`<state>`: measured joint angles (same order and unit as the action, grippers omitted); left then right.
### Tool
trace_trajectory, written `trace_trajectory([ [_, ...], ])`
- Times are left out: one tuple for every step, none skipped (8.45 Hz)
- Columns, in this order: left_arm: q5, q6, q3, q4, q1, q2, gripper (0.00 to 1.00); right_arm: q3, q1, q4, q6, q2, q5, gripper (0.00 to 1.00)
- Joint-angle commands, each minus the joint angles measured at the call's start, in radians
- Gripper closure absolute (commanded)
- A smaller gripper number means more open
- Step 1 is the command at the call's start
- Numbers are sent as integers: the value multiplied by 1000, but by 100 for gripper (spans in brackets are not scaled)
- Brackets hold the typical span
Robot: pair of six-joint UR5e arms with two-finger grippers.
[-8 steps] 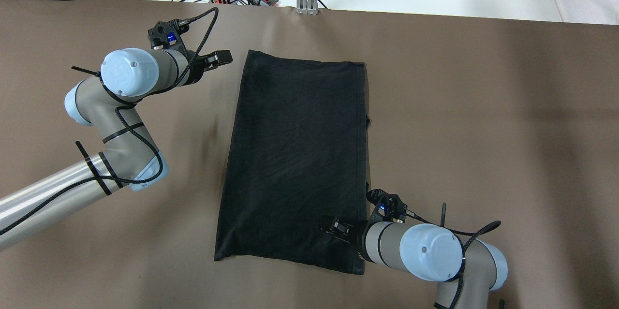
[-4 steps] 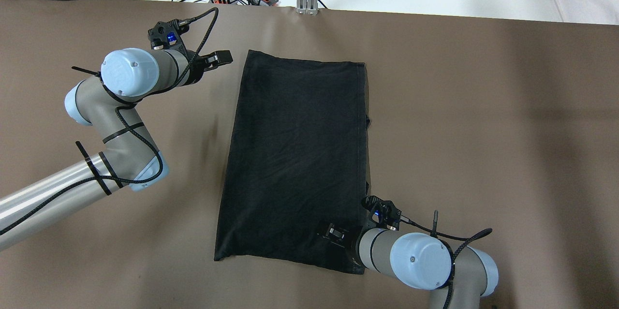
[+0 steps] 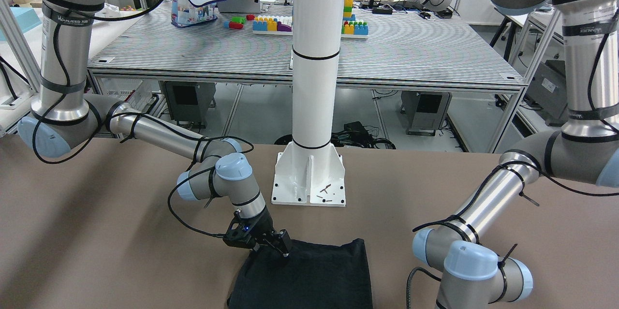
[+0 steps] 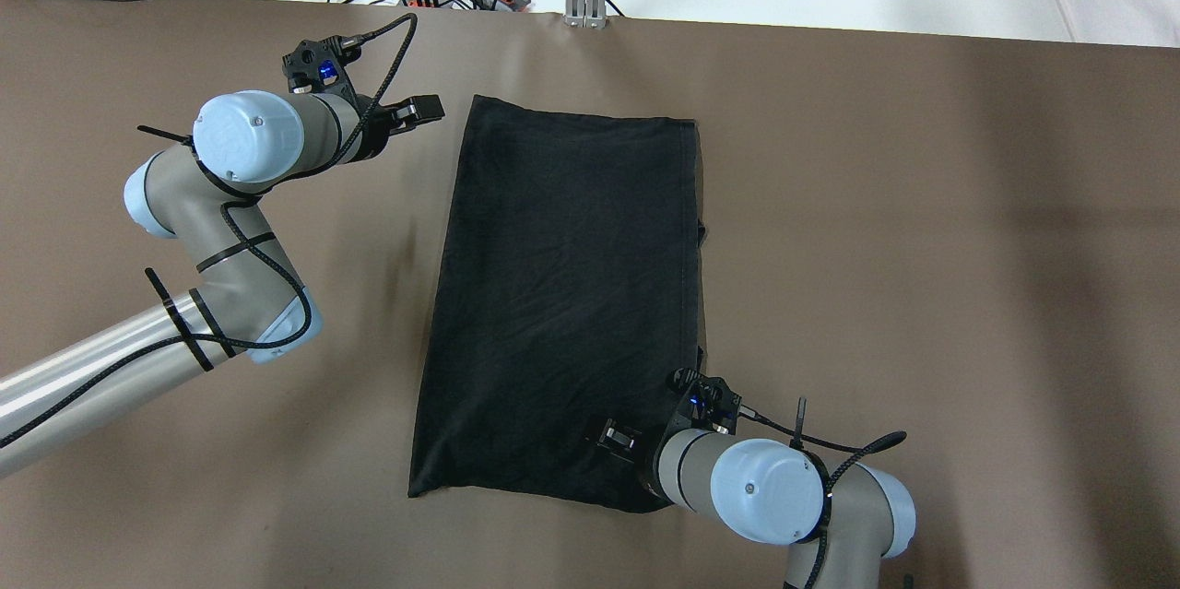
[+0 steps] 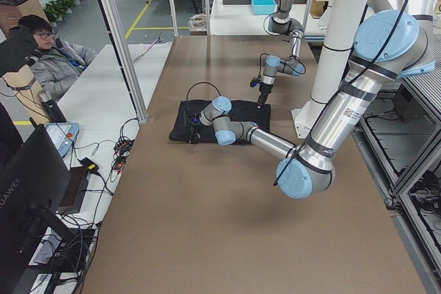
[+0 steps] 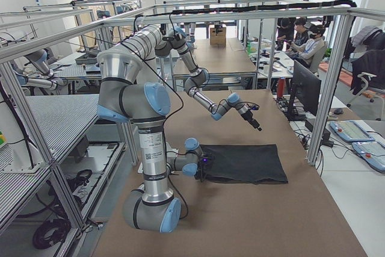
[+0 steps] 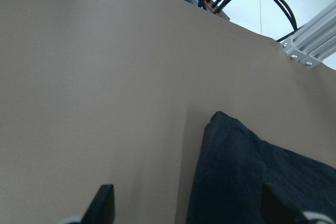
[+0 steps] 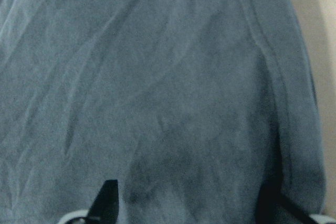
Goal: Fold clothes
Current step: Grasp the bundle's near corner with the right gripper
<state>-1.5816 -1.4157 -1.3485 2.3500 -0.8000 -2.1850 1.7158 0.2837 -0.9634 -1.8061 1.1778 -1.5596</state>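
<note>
Black matte clothes [image 4: 562, 294], roughly rectangular, lying flat, faintly wrinkled.

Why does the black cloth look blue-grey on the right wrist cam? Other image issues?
Right wrist view: close-up auto-exposure seems to lift the cloth to washed-out, grainy blue-grey. Overhead view: it reads true black; soft shadow bands cross the table. Front-facing view: moiré ripples on the slatted bench.

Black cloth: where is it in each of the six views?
Front-facing: cloth bottom centre.
Overhead: cloth centre.
Exterior left: cloth mid-table, upper centre.
Exterior right: cloth lower centre.
Left wrist: cloth lower right.
Right wrist: cloth nearly fills the frame.
Landmark: right gripper at a cloth corner.
</note>
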Motion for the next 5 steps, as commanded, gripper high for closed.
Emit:
trace_trajectory([
  [0,0,0,0,-1,1,0,-16,3,5,-3,-26,9,94],
  [0,1,0,-1,1,1,0,-4,6,9,-3,-27,6,100],
  [0,1,0,-1,1,1,0,33,9,0,-3,-26,4,100],
  [0,1,0,0,1,2,0,36,9,0,-3,-24,4,100],
  [0,0,0,0,-1,2,0,36,9,0,-3,-23,4,100],
])
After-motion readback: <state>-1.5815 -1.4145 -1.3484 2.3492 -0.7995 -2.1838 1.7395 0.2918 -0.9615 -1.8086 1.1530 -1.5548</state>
